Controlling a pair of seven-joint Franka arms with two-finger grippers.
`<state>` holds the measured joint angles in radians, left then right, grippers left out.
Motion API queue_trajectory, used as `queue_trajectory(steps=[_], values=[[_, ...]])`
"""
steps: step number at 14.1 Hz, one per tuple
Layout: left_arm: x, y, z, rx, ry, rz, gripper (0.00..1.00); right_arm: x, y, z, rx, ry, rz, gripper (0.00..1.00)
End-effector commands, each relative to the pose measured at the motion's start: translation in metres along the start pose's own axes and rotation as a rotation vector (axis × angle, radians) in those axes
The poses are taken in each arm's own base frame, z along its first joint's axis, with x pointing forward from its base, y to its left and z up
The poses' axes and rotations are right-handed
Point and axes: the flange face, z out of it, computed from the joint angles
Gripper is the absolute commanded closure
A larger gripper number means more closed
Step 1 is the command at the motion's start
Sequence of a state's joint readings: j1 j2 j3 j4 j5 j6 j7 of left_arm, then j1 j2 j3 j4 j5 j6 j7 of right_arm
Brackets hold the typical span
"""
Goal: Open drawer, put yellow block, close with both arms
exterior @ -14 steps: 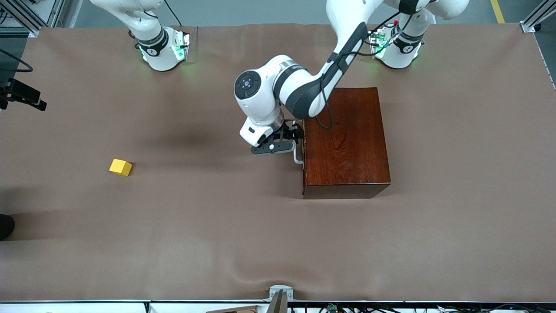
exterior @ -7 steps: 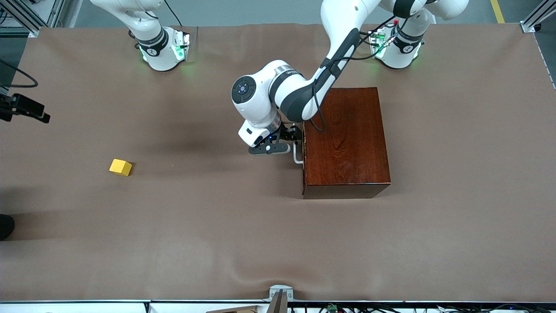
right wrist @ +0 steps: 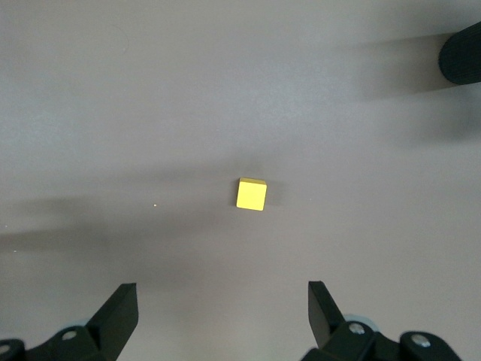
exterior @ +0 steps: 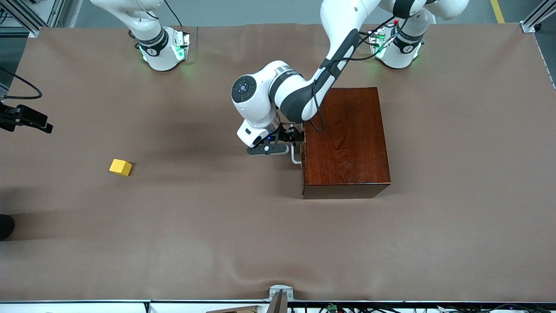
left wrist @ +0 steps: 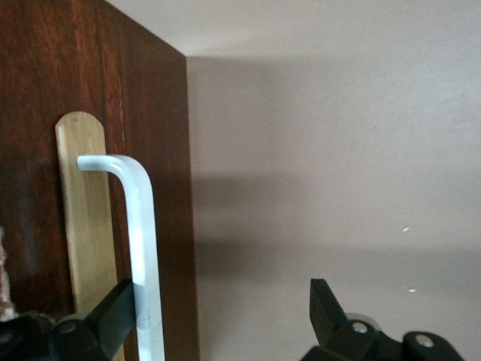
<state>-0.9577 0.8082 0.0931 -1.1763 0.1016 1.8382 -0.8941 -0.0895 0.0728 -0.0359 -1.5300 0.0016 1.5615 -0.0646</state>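
Observation:
The mahogany box (exterior: 347, 139) stands mid-table, and its drawer (left wrist: 30, 150) looks shut. My left gripper (exterior: 298, 138) is open at the drawer front. In the left wrist view (left wrist: 223, 312), one finger (left wrist: 113, 316) sits between the white handle (left wrist: 143, 226) and the front, and the other is well clear. The handle also shows in the front view (exterior: 296, 155). The yellow block (exterior: 120, 167) lies on the table toward the right arm's end. My right gripper (right wrist: 223, 312) is open and empty high over the yellow block (right wrist: 251, 195). It shows as a black part (exterior: 26, 118) at the edge of the front view.
The brown table cloth (exterior: 217, 226) is bare between block and box. A dark round object (exterior: 5, 226) sits at the table edge near the block and shows in the right wrist view (right wrist: 462, 53). A pale wood strip (left wrist: 86, 210) backs the handle.
My left gripper and forearm have shifted a little toward the right arm's end at the handle. The right gripper has drifted lower in the front view. The block has not moved.

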Motion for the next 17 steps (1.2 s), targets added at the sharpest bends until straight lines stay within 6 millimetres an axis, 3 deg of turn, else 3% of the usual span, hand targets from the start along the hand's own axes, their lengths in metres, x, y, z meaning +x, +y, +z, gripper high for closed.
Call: queue_trajectory(steps=[1,5,7,17], values=[[-0.008,0.021,-0.003,-0.041,0.04,-0.02,0.0,0.003,-0.001,0.004,0.007,0.0,0.011,0.0],[-0.015,0.037,-0.003,-0.103,0.064,-0.074,0.0,0.015,0.006,0.032,0.009,-0.053,0.021,0.0],[-0.014,0.043,-0.002,-0.143,0.081,-0.119,0.0,0.026,0.007,0.056,0.004,-0.09,0.021,0.0],[-0.016,0.063,-0.005,-0.278,0.107,-0.229,0.0,0.045,-0.002,0.112,0.015,-0.176,0.008,0.0]])
